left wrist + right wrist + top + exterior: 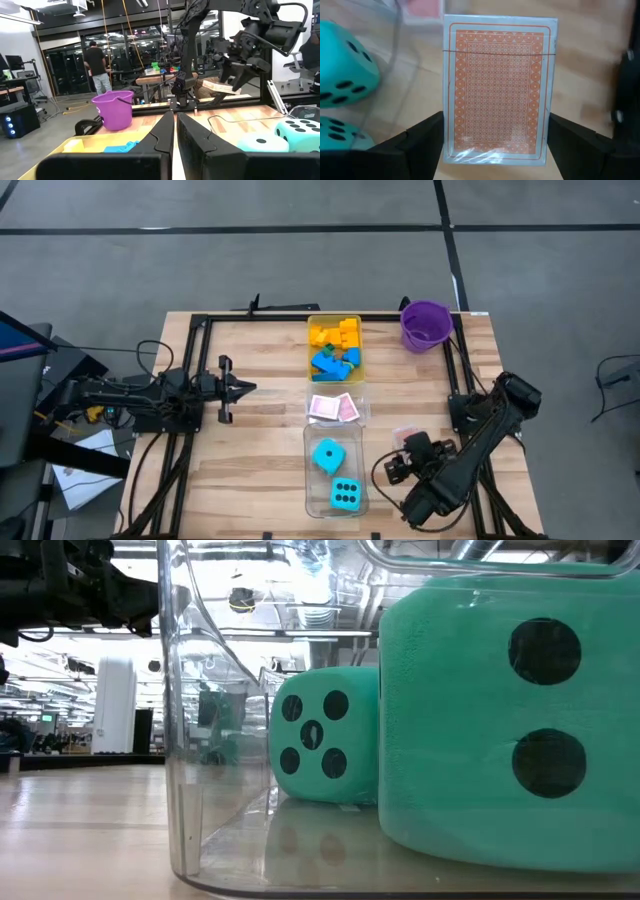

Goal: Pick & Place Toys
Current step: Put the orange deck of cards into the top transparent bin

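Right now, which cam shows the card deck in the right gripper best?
Right wrist view: the card deck fills the frame between the right gripper fingers. The left wrist view shows it far off, edge-on; the high view gives a faint patch; the low view shows none of it.

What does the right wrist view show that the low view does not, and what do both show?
Only the right wrist view: the right end effector holding a wrapped deck of cards with an orange patterned back between its fingers, above the wooden table.

Only the low view: the clear tray wall from table height, an arm overhead, and the room behind.

Both: the two cyan dice.
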Tool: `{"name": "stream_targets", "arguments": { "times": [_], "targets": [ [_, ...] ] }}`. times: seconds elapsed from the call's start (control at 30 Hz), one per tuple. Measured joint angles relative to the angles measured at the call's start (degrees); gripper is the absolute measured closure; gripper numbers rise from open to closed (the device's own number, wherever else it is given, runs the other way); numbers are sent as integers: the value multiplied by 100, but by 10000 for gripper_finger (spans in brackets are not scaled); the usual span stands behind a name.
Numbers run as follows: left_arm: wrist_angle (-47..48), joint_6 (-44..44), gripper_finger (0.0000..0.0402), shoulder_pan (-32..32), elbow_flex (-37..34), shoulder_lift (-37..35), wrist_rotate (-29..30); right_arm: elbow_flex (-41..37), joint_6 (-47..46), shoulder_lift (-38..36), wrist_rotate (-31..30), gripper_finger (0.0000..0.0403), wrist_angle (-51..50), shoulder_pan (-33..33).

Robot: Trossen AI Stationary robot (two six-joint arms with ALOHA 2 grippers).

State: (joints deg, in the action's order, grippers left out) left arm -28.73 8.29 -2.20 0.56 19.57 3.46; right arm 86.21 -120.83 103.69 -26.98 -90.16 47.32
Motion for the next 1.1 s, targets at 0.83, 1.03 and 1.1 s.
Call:
{"name": "stream_targets", "arguments": {
  "times": [0.83,1.03,1.1],
  "targets": [
    [-4,-1,385,0,0,0,-24,-4,6220,-552,-599,97,1034,-2947],
    [-4,-2,385,0,0,0,-20,-4,7845,-552,-111,97,1854,-3566],
    [-4,-1,385,-2,0,0,-18,-4,8240,-552,4,97,1977,-3684]
  ]
}}
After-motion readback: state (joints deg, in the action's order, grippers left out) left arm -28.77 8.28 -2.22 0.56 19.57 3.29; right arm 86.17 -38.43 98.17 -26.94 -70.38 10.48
